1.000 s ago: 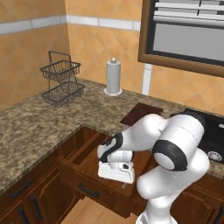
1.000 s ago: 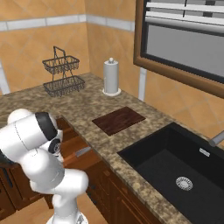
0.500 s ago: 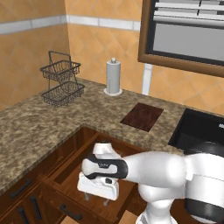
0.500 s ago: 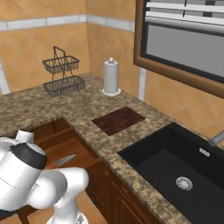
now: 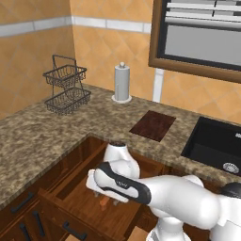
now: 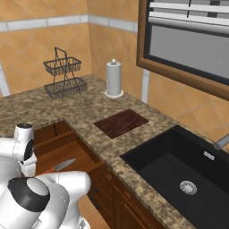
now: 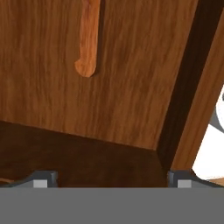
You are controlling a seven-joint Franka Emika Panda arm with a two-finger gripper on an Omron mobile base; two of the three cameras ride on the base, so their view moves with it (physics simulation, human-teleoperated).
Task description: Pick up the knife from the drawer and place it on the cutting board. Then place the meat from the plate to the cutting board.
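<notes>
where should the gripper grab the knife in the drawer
Grip the knife by its orange-brown handle, coming straight down from above with the fingers across its narrow width. It lies flat on the drawer floor, so only the top is reachable, and the handle is thicker than the blade.

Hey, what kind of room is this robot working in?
A rendered home kitchen, most likely: a granite-look counter with a black sink set into it, a cutting board and a paper towel roll on top, and an open wooden drawer below.
</notes>
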